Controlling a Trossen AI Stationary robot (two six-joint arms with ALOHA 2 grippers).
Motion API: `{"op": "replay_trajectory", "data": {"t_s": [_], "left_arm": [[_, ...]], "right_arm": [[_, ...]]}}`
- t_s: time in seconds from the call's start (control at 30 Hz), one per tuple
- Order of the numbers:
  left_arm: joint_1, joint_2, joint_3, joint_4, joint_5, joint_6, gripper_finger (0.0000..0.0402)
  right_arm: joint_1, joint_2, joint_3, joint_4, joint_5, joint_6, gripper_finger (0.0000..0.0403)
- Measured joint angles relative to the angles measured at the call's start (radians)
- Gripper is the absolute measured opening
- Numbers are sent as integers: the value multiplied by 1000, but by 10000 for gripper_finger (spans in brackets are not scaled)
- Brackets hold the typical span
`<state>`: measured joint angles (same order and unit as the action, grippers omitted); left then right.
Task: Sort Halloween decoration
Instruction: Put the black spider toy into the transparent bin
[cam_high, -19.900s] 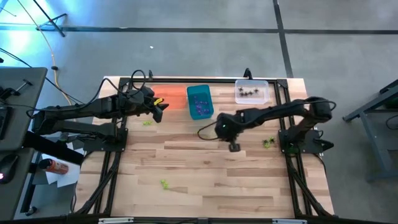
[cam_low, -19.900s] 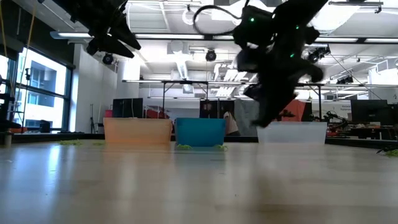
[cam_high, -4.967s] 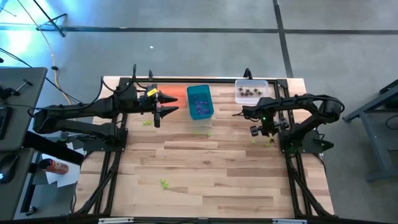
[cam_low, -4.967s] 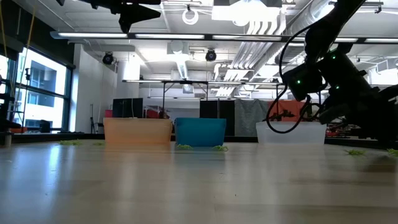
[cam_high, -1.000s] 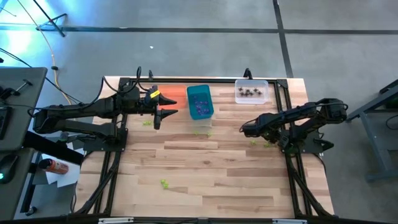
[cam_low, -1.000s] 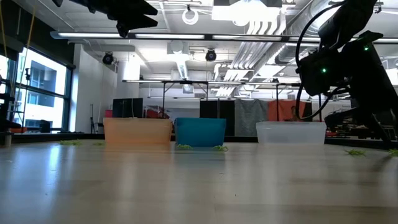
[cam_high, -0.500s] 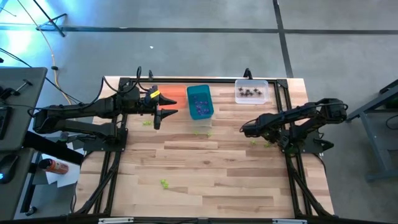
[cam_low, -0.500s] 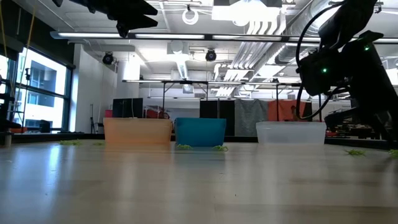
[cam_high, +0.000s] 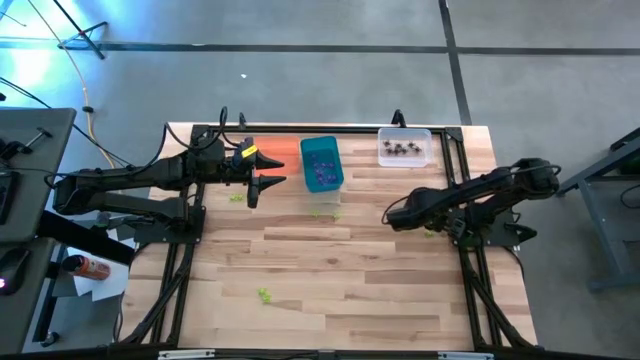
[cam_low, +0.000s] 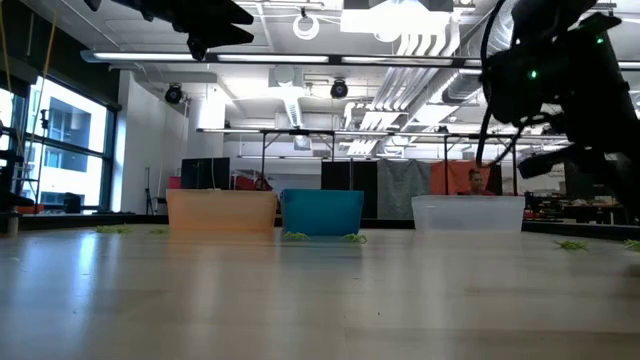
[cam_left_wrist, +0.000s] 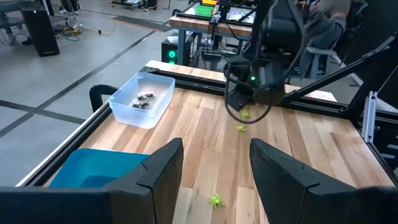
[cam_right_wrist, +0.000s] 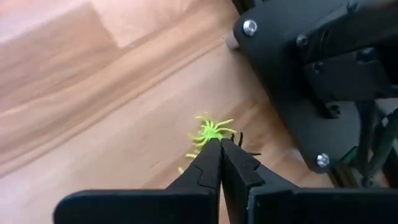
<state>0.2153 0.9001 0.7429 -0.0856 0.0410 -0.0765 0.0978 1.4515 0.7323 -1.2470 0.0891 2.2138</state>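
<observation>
The decorations are tiny plastic spiders. My right gripper (cam_right_wrist: 219, 144) is shut at the right side of the table (cam_high: 402, 222), with a black spider (cam_right_wrist: 210, 132) at its fingertips. A green one (cam_high: 431, 232) lies beside the arm's base. My left gripper (cam_left_wrist: 214, 168) is open and empty, held high (cam_high: 268, 180) over the near part of the orange bin (cam_high: 275, 152). The clear bin (cam_high: 404, 148) holds black spiders and the teal bin holds purple ones. My right gripper pinches the black spider by its near side (cam_right_wrist: 212, 137), only at the very tips of its two fingers. The fingers slant down toward the arm's own base. The spider's legs stick out beyond the tips. Whether it is clear of the table, I cannot tell.
Loose green spiders lie near the left arm (cam_high: 237, 197), in front of the teal bin (cam_high: 325, 212) and toward the near edge (cam_high: 264, 295). The right arm's black base (cam_right_wrist: 323, 74) stands close behind the held spider. The three bins stand in a row along the far edge.
My right arm has drawn back toward its own base, as the low view shows.
</observation>
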Motion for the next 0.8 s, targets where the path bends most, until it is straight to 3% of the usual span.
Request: {"op": "replay_trajectory", "data": {"t_s": [0.13,0.23,0.47,0.63,0.8], "left_arm": [[0,0,0,0,0,1,172],[0,0,0,2,0,1,172],[0,0,0,33,14,1,172],[0,0,0,41,36,1,172],[0,0,0,73,35,2,172]], "right_arm": [[28,-9,89,-63,86,-54,0],[38,-28,165,-70,208,-127,0],[-27,-99,328,95,530,-464,0],[-205,-155,424,256,546,-884,0],[-403,-172,504,369,464,-1243,0]]}}
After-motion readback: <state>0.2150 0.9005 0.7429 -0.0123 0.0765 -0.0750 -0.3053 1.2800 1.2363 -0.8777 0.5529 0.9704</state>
